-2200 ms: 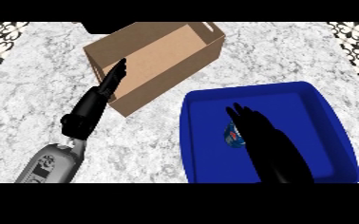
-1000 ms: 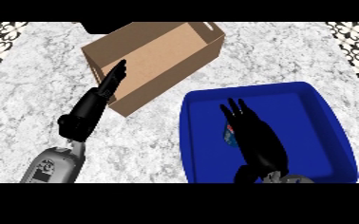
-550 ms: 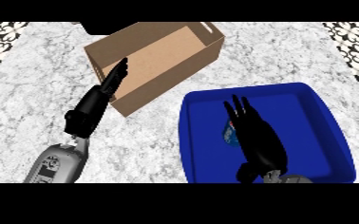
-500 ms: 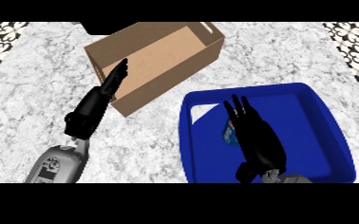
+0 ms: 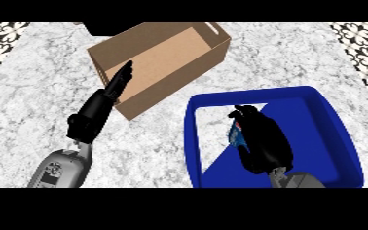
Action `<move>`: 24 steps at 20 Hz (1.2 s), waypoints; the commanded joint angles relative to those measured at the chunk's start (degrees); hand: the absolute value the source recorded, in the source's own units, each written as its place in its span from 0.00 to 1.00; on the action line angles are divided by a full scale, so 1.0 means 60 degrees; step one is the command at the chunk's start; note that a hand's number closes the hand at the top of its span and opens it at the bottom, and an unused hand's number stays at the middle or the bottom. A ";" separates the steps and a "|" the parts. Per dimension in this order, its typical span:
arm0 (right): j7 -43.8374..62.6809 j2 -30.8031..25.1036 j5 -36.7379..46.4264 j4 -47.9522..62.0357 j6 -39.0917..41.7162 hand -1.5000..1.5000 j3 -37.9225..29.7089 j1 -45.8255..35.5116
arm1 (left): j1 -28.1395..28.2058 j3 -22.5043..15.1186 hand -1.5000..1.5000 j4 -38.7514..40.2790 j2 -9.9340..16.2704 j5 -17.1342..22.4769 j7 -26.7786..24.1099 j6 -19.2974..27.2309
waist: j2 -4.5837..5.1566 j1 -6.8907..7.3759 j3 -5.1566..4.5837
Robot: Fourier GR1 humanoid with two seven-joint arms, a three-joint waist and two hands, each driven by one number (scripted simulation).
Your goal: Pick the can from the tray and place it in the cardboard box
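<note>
Compared with half a second ago, our right hand point(image 5: 262, 139) has its fingers bent over where they were stretched flat, and they now curl down round the can point(image 5: 236, 135), which shows only as a blue sliver at the hand's left edge. We judge the grasp is just closing, with the lift not yet begun.

Nearest to us, the can lies inside the blue tray point(image 5: 338, 126), under our right palm and close to the tray's left wall. Most of it is hidden, so we cannot tell how squarely the fingers wrap it. If they catch only its side, it may roll away against the tray floor or slip out as we raise it.

Further out, to the left of that hand and beyond the tray's rim, the cardboard box point(image 5: 161, 63) sits on the desk point(image 5: 287, 53). A low carry could knock the can on the tray wall or the box edge.

Our left hand point(image 5: 108, 95) rests with straight fingers reaching over the box's left end, and could be in the way of the drop.
</note>
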 commanded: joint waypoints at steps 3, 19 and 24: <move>-0.0604 0.0161 0.0666 0.1140 -0.0466 1.00 0.0174 -0.0138 | -0.0123 0.0175 0.50 0.0888 -0.0201 -0.0047 -0.0377 -0.0195 | 0.0255 -0.0032 0.0097; -0.3854 0.2081 0.1404 0.0850 -0.0573 1.00 0.2020 -0.3275 | -0.0055 -0.0045 0.50 0.0441 -0.0568 -0.0389 0.0143 -0.0057 | 0.0221 -0.0065 0.0097; -0.4245 0.1640 0.0575 -0.1149 0.0628 1.00 0.1060 -0.3344 | 0.0278 0.0019 0.50 0.0453 -0.0652 -0.0466 -0.0224 -0.0081 | 0.0220 -0.0097 0.0095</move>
